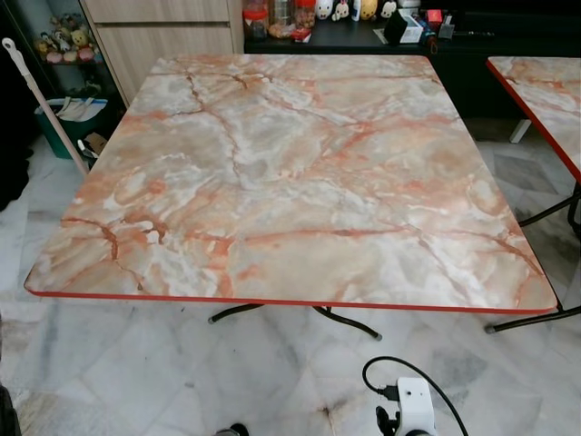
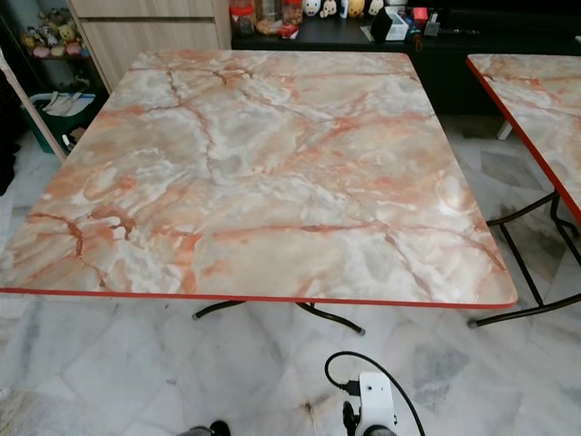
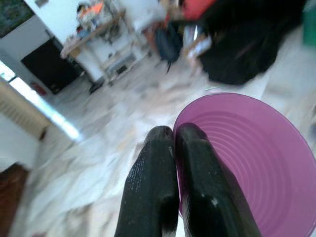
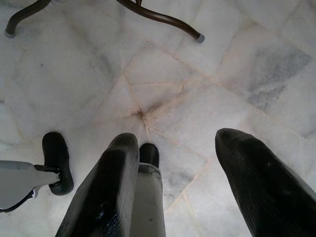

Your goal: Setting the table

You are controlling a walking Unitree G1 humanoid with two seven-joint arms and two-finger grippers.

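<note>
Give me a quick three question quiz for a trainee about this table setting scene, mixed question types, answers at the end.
1. True or false: the left claw is shut on a purple bowl.
2. How do the right claw's fingers stand? A) pressed together B) spread apart over the floor C) clamped on a cup
3. Fill in: the marble-patterned table has a ___ coloured edge.

Key: 1 true, its fingers pinch the bowl's rim. 2 B. 3 red.
</note>
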